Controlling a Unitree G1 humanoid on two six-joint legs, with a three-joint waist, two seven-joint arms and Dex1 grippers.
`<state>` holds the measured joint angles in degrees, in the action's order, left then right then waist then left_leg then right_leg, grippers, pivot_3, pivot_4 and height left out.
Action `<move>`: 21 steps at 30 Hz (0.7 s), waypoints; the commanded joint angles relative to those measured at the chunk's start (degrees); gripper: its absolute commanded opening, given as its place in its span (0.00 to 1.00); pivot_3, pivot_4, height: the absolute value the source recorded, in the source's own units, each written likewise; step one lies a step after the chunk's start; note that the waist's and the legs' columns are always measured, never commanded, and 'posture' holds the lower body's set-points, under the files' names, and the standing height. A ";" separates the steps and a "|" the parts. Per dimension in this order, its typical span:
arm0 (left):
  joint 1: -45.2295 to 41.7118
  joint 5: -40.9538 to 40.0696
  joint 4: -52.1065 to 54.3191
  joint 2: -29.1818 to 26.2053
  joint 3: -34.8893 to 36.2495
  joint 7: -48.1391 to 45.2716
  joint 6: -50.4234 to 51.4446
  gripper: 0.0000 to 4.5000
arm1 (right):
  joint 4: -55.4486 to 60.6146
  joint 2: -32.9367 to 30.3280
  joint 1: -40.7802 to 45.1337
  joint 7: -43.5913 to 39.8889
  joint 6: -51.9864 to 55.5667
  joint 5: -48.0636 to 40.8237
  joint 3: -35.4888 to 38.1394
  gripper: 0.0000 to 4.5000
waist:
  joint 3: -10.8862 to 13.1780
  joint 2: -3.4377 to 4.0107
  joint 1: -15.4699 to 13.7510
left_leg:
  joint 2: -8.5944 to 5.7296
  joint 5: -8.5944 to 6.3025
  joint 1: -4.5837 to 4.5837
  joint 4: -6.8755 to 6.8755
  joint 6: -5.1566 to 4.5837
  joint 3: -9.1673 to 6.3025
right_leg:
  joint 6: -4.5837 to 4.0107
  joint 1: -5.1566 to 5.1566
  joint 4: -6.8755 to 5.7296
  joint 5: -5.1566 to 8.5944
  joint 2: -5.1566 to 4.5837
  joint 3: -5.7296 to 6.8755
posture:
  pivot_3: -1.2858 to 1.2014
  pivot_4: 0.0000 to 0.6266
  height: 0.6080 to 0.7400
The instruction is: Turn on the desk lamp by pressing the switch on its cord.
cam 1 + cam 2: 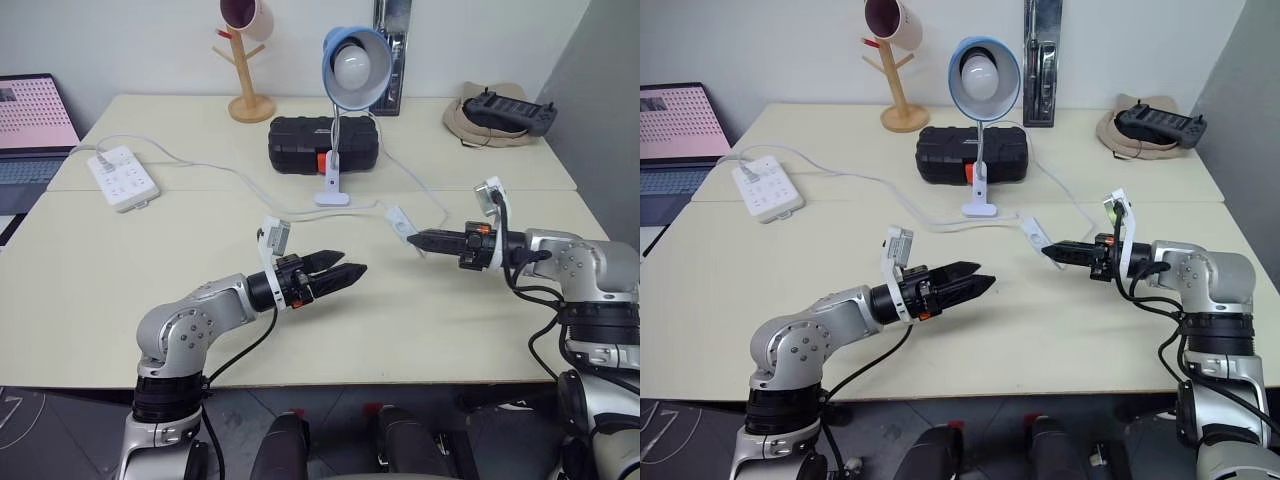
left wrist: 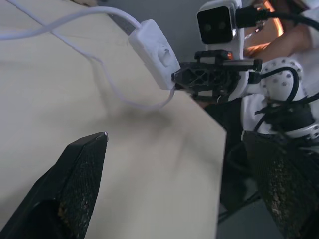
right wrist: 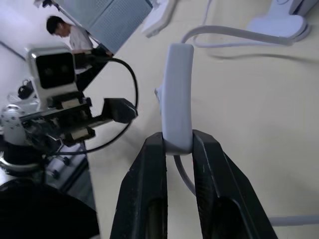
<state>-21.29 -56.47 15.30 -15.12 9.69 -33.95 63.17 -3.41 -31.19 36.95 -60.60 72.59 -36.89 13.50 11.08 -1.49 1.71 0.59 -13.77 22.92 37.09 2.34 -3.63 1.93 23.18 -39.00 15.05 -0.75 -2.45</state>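
Note:
The desk lamp (image 1: 355, 62), with a blue shade, a white bulb and a white base, stands at the middle back of the table. Its thin white cord (image 1: 215, 172) runs across the table to the switch (image 1: 402, 222), a small white oblong. My right gripper (image 3: 177, 140) is shut on one end of the switch (image 3: 178, 94), holding it well above the table and pointing left. My left gripper (image 1: 352, 264) is open, level and empty, aimed at the switch (image 2: 154, 52) from a short way off. The rocker face shows in the left wrist view.
A white power strip (image 1: 123, 178) lies at the back left, a laptop (image 1: 35, 120) beyond it. A black case (image 1: 323, 145) sits behind the lamp, next to a wooden mug tree (image 1: 250, 60). A hat with a black controller (image 1: 500, 112) lies back right. A person (image 3: 65, 30) stands far off.

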 commanded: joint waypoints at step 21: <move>-2.96 -21.33 -3.26 13.02 1.00 17.23 0.59 1.00 | 14.75 2.12 -1.25 13.85 19.50 -22.16 10.59 0.08 | -0.02 -0.03 0.02 | -0.01 0.00 0.00 -0.02 0.00 0.15 | 0.01 0.00 0.07 0.01 0.09 -0.12 | 0.52 0.24 1.00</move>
<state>-23.65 -75.62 9.88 -2.34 11.44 -16.86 64.51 10.58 -28.78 34.78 -47.24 91.99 -56.74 22.11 11.06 -1.52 1.73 0.58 -13.77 22.92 37.06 2.34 -3.49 1.94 23.18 -38.93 15.06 -0.66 -2.58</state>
